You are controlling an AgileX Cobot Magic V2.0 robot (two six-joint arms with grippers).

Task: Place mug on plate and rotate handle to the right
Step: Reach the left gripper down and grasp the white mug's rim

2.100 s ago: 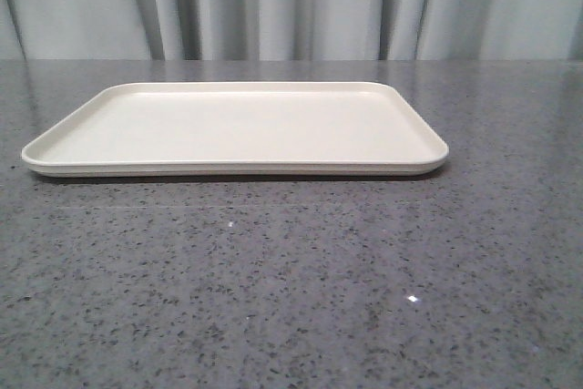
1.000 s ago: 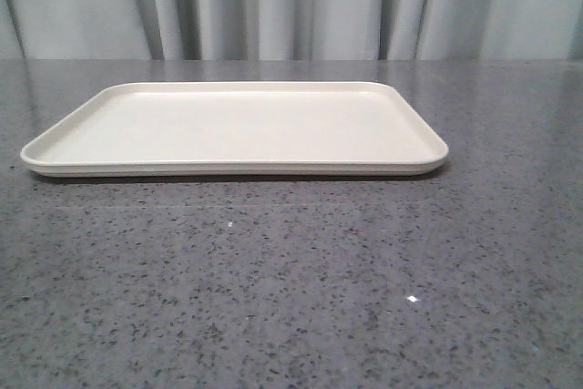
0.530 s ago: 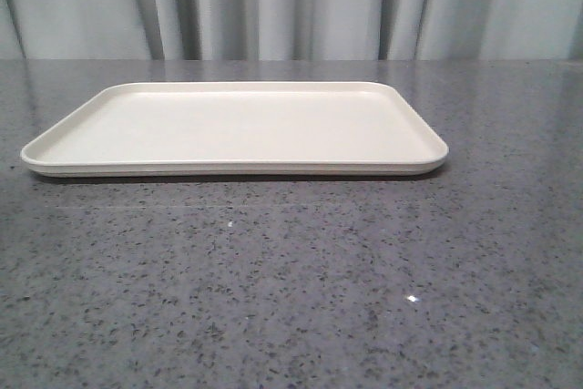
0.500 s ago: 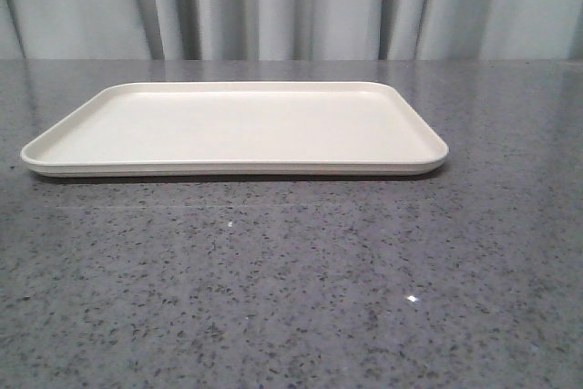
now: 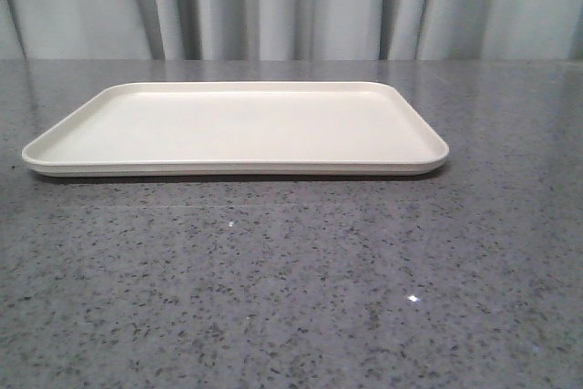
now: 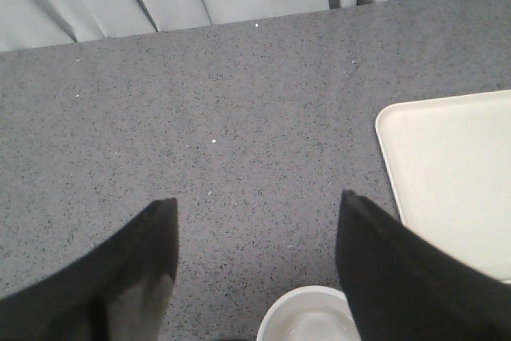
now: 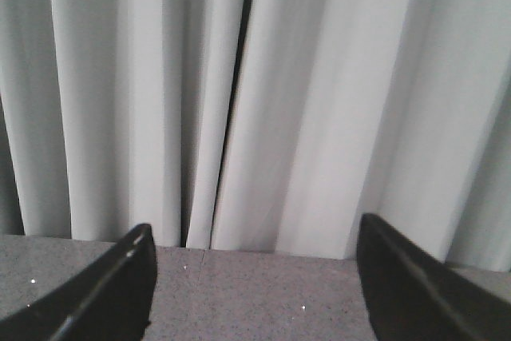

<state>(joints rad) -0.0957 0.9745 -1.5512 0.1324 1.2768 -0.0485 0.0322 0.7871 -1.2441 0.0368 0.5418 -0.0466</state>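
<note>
You've got the mug (image 6: 310, 315) on the worktop (image 6: 239, 117) just beside the plate (image 6: 455, 173), w/ left hand (image 6: 255, 245) spread wide above its rim. Right hand (image 7: 254, 265) also released, facing the curtain (image 7: 239, 77).

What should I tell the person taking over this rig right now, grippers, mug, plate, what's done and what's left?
Left gripper: open, holding nothing, above the gray table with the mug rim showing between its fingers.
Right gripper: open, holding nothing, facing the curtain.
Plate: bare, flat on the table. The mug stands on the table off the plate's edge; it is out of the front view.
Handle: not visible, direction unknown.
Done: nothing yet.
Left: grasp the mug, set it on the plate, turn the handle to the right.
</note>
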